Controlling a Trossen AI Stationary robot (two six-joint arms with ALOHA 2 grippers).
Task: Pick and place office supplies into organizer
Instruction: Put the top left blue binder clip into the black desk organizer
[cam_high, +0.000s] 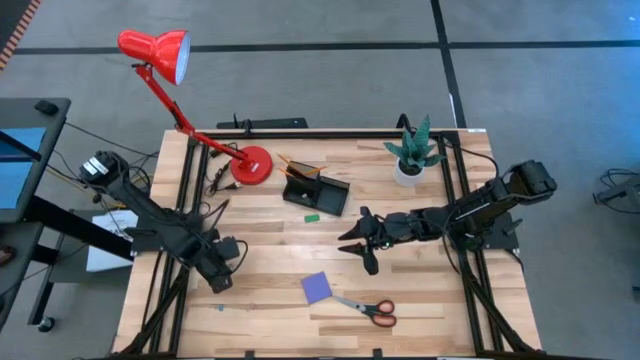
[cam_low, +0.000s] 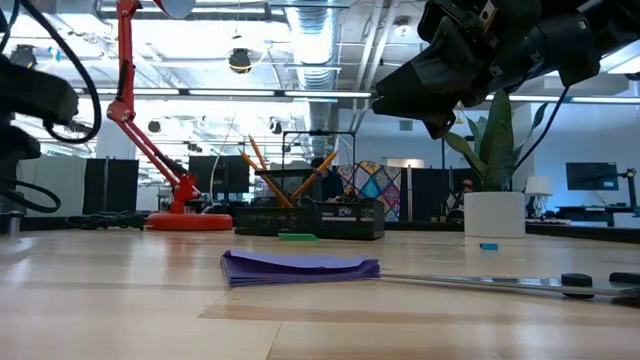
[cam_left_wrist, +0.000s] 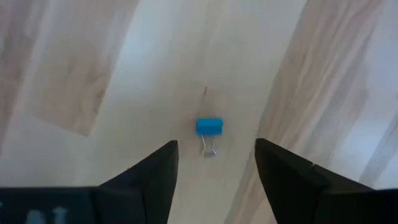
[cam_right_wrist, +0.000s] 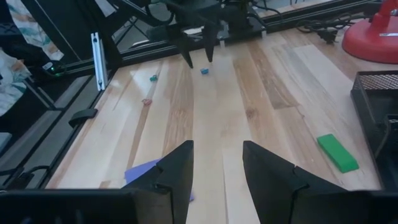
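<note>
At the near left of the worktop (cam_high: 270, 305), the left tool (cam_left_wrist: 214, 168) hangs just above the wood with its fingers spread and nothing between them; a small blue binder clip (cam_left_wrist: 209, 127) lies on the boards beyond the gap, its wire handles only faintly visible. From above, the clip is too small to make out under the arm. The right tool (cam_high: 362, 243) is held over the middle of the worktop, its fingers parted and empty; in the low view its tips are in view below the top edge.

The black organizer (cam_high: 316, 192) sits at the far middle, beside the red lamp base (cam_high: 252, 165), with orange pencils (cam_high: 300, 168) leaning out of its taller section; what else is inside is hidden by its walls. A green eraser (cam_high: 311, 215) lies just in front of it. The purple notepad (cam_high: 318, 287) and red-handled scissors (cam_high: 367, 308) lie at the near middle, just beside each other. A potted plant (cam_high: 413, 155) stands at the far right. Two tiny items near the left edge in the right wrist view cannot be identified. No writing is legible anywhere.
</note>
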